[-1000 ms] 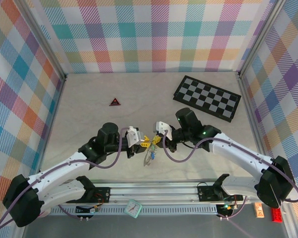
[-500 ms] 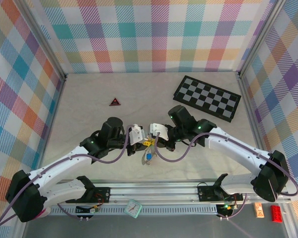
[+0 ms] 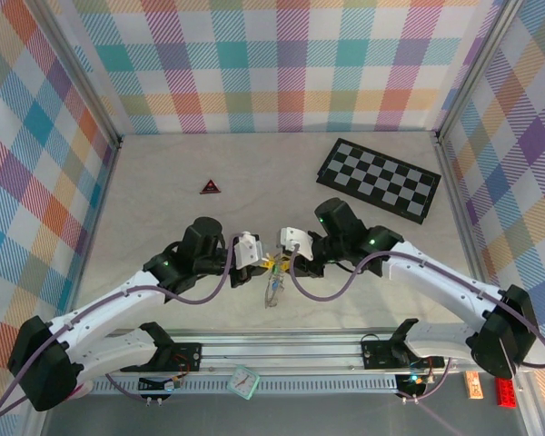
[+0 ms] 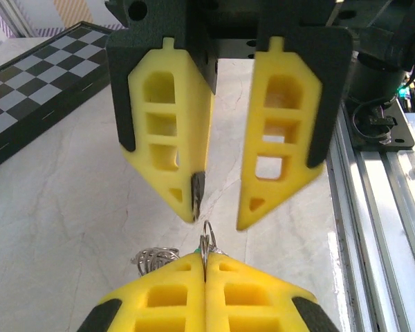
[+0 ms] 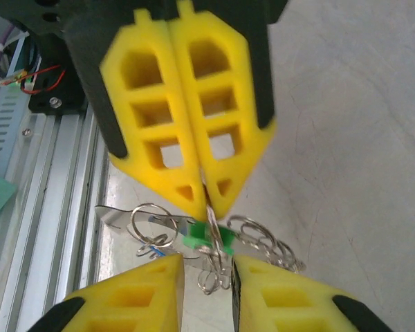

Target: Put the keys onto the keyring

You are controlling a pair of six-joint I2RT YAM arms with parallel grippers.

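Since half a second ago the right gripper (image 4: 216, 218) has been drawn back a little toward its own side, and its jaws are seen parted, with a dark sliver (image 4: 196, 196) lying against one pad that cannot be identified. The keyring (image 4: 206, 243) is pinched at its upper edge by the left gripper (image 5: 206, 207), whose fingers are pressed together, so it is held between the two grippers over the near half of the table (image 3: 163, 182). Below it the keys (image 3: 272, 292) and a green tag (image 5: 207, 238) are hung in a loose tangle with further wire loops; whether the lowest keys rest on the table cannot be told. The bunch is judged light, hard and thin, likely to swing and to slip on foam pads, and the ring wire is expected to flex rather than resist. A hold is best taken on a key's flat head, or on the ring wire close beside the left pinch, where least swing is expected
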